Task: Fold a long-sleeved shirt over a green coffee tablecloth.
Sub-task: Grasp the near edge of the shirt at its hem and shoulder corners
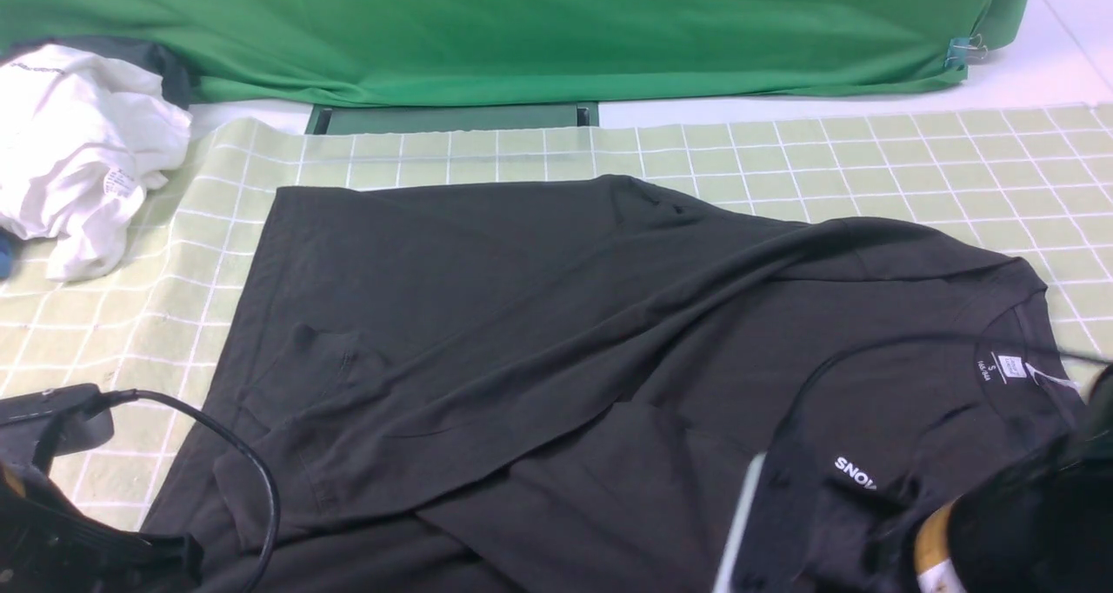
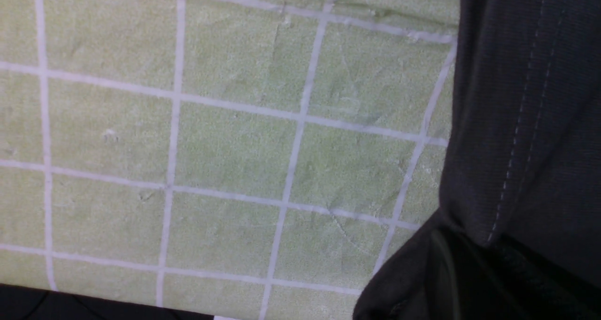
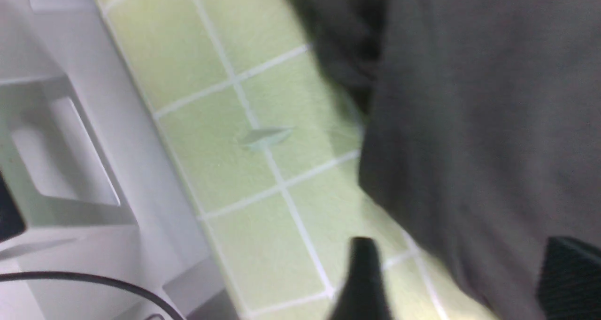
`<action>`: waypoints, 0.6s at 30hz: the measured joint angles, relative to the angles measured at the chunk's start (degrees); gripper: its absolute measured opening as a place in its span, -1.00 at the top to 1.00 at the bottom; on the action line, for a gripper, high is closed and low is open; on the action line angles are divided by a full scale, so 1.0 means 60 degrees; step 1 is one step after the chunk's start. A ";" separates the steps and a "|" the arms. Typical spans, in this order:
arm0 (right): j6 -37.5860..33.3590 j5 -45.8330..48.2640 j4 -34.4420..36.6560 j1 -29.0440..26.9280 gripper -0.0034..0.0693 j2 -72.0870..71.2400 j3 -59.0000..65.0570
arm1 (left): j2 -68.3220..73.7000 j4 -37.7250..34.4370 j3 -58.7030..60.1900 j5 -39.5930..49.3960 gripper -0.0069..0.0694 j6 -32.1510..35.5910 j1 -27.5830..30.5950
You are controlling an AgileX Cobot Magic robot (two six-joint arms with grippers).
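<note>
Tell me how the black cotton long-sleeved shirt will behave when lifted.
Probably floppy: the black cotton long-sleeved shirt lies in soft ridges. Likely light: its thin fabric bunches. It may drag, cloth on cloth, over the pale green grid tablecloth.

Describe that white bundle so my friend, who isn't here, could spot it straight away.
Find the pale green checked tablecloth with a big black shirt spread across it. At the cloth's far left corner, near the deep green backdrop, lies a crumpled white garment. It is the only white, bunched-up piece, and a small tag shows on it.
</note>
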 joint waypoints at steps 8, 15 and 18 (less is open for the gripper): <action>0.0008 -0.1032 -0.0024 0.0072 -0.54 0.1548 0.0051 | 0.0000 -0.0006 0.0000 -0.0012 0.78 0.0169 0.0000; 0.0024 -0.1254 -0.0419 0.0080 -0.35 0.2091 -0.0020 | 0.0000 -0.0006 0.0000 -0.0022 0.78 0.0178 0.0000; 0.0024 -0.1318 -0.0842 0.0080 0.18 0.2142 -0.0052 | -0.0009 -0.0009 0.0000 -0.0031 0.78 0.0187 0.0000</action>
